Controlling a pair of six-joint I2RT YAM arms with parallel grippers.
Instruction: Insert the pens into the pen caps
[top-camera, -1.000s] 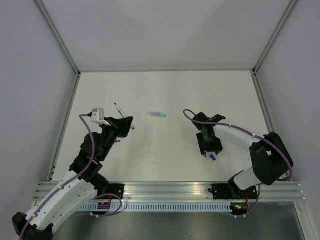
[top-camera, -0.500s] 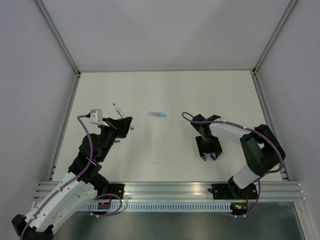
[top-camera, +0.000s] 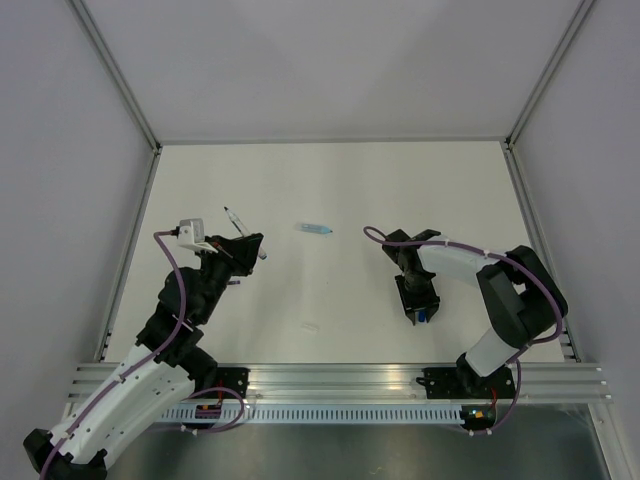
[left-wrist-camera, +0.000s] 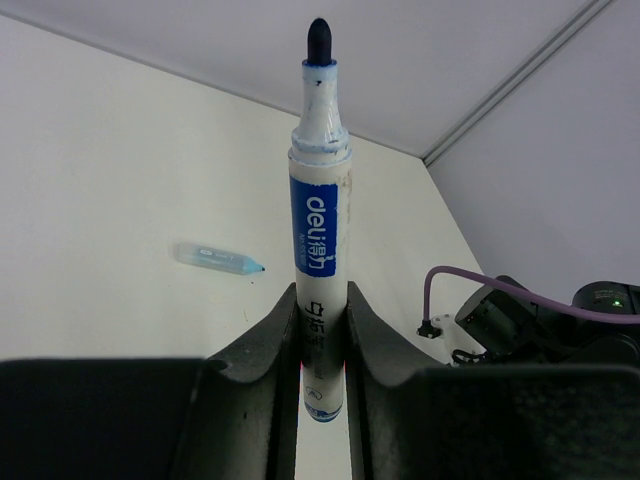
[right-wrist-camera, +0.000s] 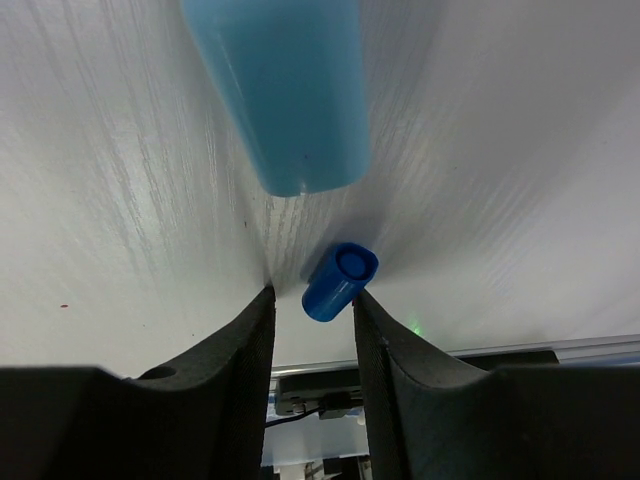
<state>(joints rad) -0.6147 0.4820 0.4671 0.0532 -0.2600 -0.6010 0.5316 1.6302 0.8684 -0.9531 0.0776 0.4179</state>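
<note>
Closure is beginning at the right tool (right-wrist-camera: 313, 292). Over the last second it has been settling over the dark blue cap (right-wrist-camera: 338, 281) at the lower right of the tabletop (top-camera: 330, 180), and its jaws are narrowing. They are standing apart on either side of the cap; 1 finger looks to be touching it, the other not yet. A blurred pale blue tube (right-wrist-camera: 290, 90) is sitting just beyond it. The left tool (left-wrist-camera: 322, 300) is staying clamped on the white pen (left-wrist-camera: 318, 200), tip pointing up, unmoved at centre left. Another pale blue tube (top-camera: 314, 229) is lying alone at upper centre. By my judgement, the dark cap is about to be gripped, readying pen and cap for joining.
</note>
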